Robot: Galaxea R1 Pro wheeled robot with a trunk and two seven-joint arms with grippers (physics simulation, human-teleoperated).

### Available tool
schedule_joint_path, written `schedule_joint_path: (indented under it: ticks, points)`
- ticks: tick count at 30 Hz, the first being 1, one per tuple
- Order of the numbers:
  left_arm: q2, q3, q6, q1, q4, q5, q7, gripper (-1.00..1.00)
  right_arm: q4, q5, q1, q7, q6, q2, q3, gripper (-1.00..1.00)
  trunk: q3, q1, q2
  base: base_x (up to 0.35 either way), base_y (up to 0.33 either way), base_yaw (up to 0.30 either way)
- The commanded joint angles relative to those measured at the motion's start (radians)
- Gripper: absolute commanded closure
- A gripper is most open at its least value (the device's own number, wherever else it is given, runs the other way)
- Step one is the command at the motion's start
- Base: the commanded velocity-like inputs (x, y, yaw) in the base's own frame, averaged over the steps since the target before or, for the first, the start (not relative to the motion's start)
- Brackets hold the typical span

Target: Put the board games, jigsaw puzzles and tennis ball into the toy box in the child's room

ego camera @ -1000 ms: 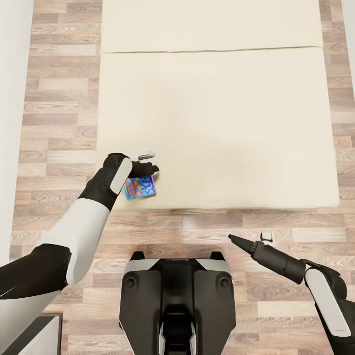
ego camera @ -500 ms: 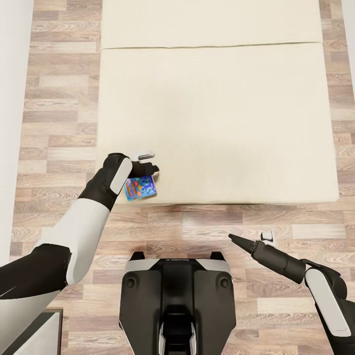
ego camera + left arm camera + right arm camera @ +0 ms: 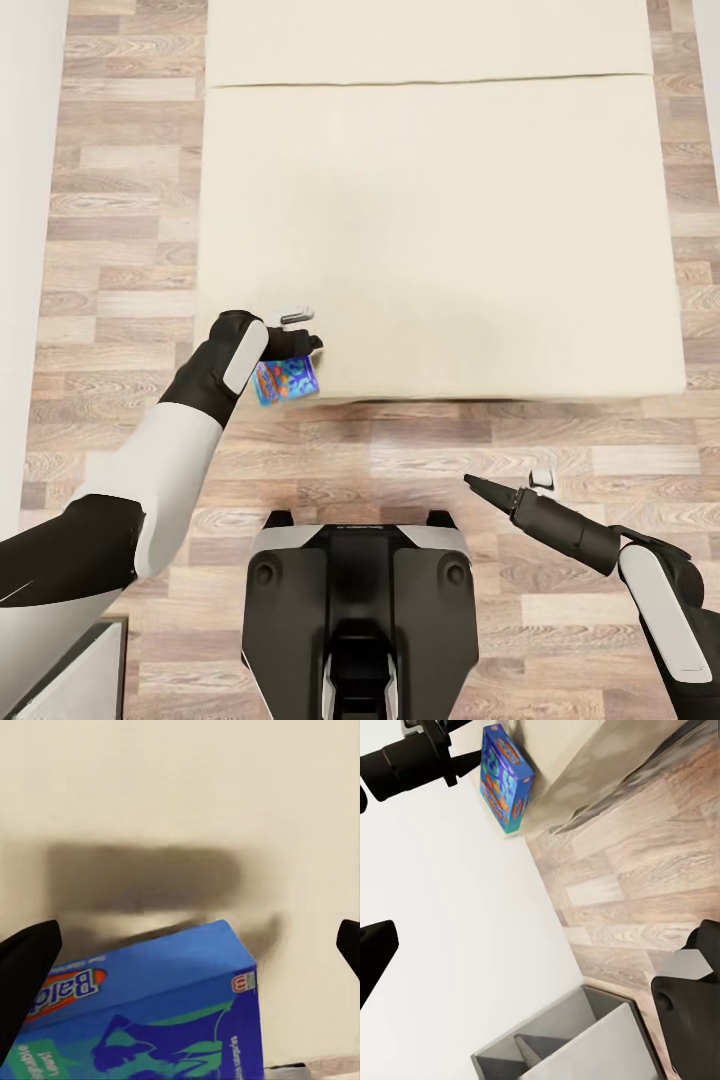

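Observation:
A small blue board game [image 3: 286, 380] hangs from my left gripper [image 3: 303, 330], which is shut on its upper end, above the near left corner of the bed [image 3: 440, 220]. The left wrist view has the blue board game [image 3: 150, 1012] low between the two dark fingers, with the beige mattress [image 3: 180, 795] behind it. From the right wrist view the same blue box [image 3: 505, 778] dangles under the left gripper's dark fingers [image 3: 431, 754]. My right gripper [image 3: 505, 481] is open and holds nothing, out over the wood floor in front of the bed. The mattress top is bare.
Wood-plank floor [image 3: 400, 450] lies between my base [image 3: 360, 620] and the bed. A white wall [image 3: 20, 200] runs along the left. A grey open-topped piece of furniture [image 3: 80, 680] stands at my lower left, and its grey walls [image 3: 570, 1042] appear from the right wrist.
The whole picture has shifted: the bed has slid toward the top, so the camera has drawn back. Both arms and the held blue box keep their places in the view.

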Motion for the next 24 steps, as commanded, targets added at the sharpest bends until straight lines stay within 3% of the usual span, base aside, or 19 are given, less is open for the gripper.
schedule_joint_path:
  ticks: [1, 24]
  points:
    - [0.001, -0.002, 0.005, 0.000, 0.000, 0.011, 0.013, -1.00, 0.000, 0.001, 0.000, 0.003, 0.005, 0.000, -0.001, -1.00, -0.001, 0.000, -0.001, -0.192, 0.000, 0.000]
    - [0.001, -0.003, 0.004, 0.000, 0.000, 0.011, 0.014, -1.00, 0.000, 0.001, 0.000, 0.003, 0.005, 0.000, -0.001, -1.00, -0.001, 0.000, -0.001, -0.034, 0.000, 0.000]
